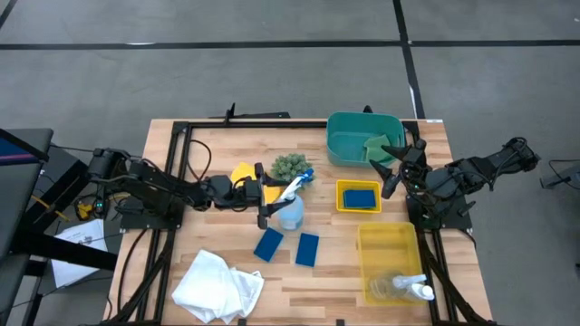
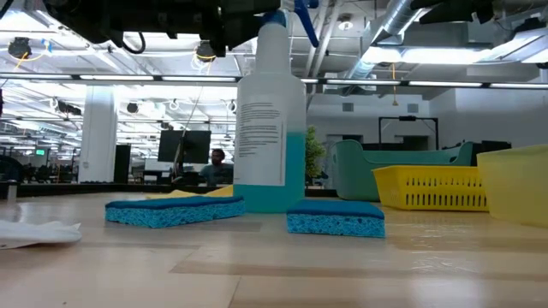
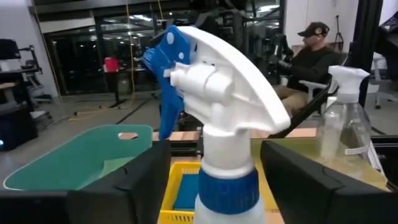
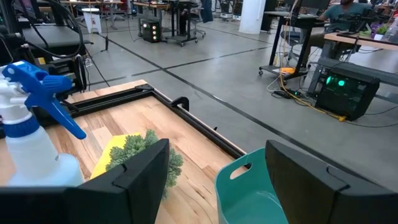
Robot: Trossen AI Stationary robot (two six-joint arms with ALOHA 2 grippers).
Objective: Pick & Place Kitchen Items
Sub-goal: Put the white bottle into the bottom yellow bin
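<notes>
Cloth [image 2: 38,229], low and high views only

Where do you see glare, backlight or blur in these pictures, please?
Low view: bright ceiling lights behind the spray bottle, sheen on the table. Left wrist view: the bottle's head is close, the room behind soft. High view: even light, soft shadows.

The spray bottle [image 1: 291,210] stands upright on the table [image 1: 335,272] between the left gripper's [image 1: 264,197] fingers [image 3: 134,186], its neck in the gap. The plant ball [image 1: 289,166] sits just beyond them. 2 sponges [image 1: 269,244] [image 1: 308,249] lie beside the bottle's base. The right gripper's [image 1: 396,167] fingers [image 4: 140,171] hover over the bin [image 1: 349,136].
</notes>
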